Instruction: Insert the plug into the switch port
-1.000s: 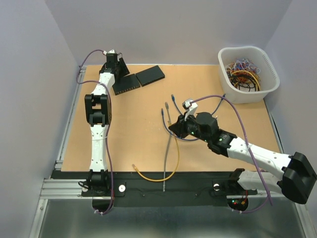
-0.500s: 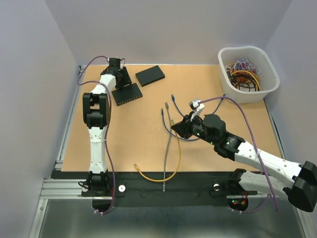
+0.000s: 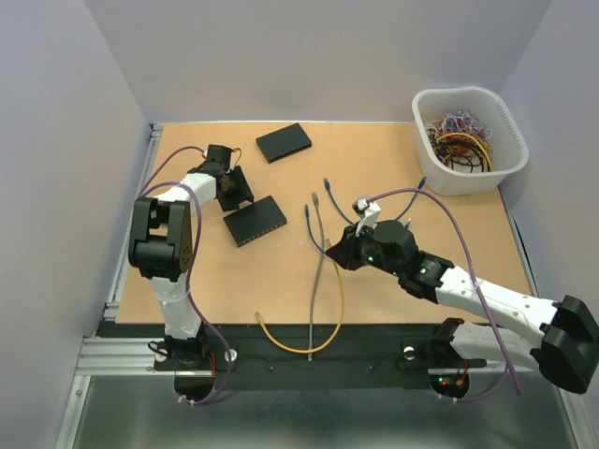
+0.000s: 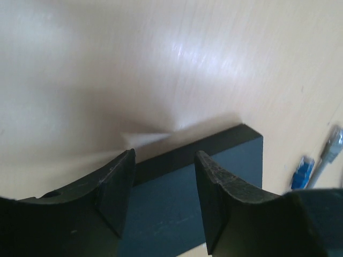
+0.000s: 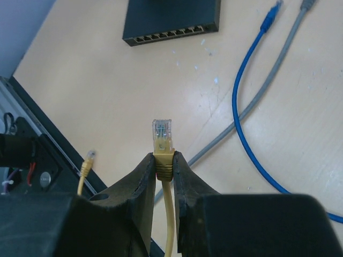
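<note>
1. Your left gripper [image 3: 235, 194] sat at the far-left end of the switch [image 3: 255, 221], which lay flat on the table [image 3: 243, 281], left of centre.
2. In the left wrist view, the fingers [image 4: 115, 193] stood to either side of the switch's dark top face with a middling gap. I could not tell whether the pads were pressing it.
3. Your right gripper [image 5: 163, 158] was pinched narrow on the yellow boot just behind the plug [image 5: 162, 133]. The clear connector stuck out beyond the fingertips.
4. The plug was well apart from the switch, to its right near the middle of the table. No cable was in any port.
5. The right wrist view showed the row of ports [image 5: 170, 36] along the switch's long side, turned towards the plug. The plug pointed roughly that way.
6. The yellow cable [image 3: 337, 295] ran from the right gripper towards the near edge, curved left, and ended in its other connector [image 5: 88, 158] lying loose on the table.
7. A grey cable [image 3: 314, 299] ran near to far beside the yellow one. A blue cable [image 5: 236, 107] curved next to it, its free end pointing far.
8. A second black box [image 3: 284, 142] lay further back, apart from the switch.
9. A white bin [image 3: 465, 91] full of tangled cables stood at the far right corner.
</note>
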Robot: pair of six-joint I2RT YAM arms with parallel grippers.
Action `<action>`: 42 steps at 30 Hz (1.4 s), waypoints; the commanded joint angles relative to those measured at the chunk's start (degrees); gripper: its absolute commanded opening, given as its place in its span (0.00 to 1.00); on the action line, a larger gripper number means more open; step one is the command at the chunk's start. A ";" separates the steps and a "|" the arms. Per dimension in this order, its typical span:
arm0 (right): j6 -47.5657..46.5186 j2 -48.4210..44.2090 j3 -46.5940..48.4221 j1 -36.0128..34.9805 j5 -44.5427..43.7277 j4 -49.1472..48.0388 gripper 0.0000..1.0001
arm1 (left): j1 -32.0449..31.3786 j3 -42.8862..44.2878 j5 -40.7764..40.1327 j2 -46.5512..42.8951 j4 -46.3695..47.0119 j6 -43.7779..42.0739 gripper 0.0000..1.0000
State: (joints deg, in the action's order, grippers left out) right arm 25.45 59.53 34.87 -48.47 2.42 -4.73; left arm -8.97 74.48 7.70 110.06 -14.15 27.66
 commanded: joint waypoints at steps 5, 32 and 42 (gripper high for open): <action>1.44 6.47 1.78 -1.36 0.66 -0.01 0.00 | -1.57 -10.22 6.35 -16.09 1.59 0.03 0.58; -4.62 39.52 24.79 -9.36 -5.14 2.53 0.00 | 5.90 -10.92 10.82 -11.09 -0.54 -6.22 0.57; -8.57 49.09 33.58 -9.36 -7.86 6.03 0.01 | 5.90 -25.16 19.01 -19.61 5.53 -2.26 0.58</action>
State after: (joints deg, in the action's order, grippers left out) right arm 19.38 105.82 63.75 -57.14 -3.44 -0.05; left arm -2.87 54.33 21.47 96.36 -10.37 23.92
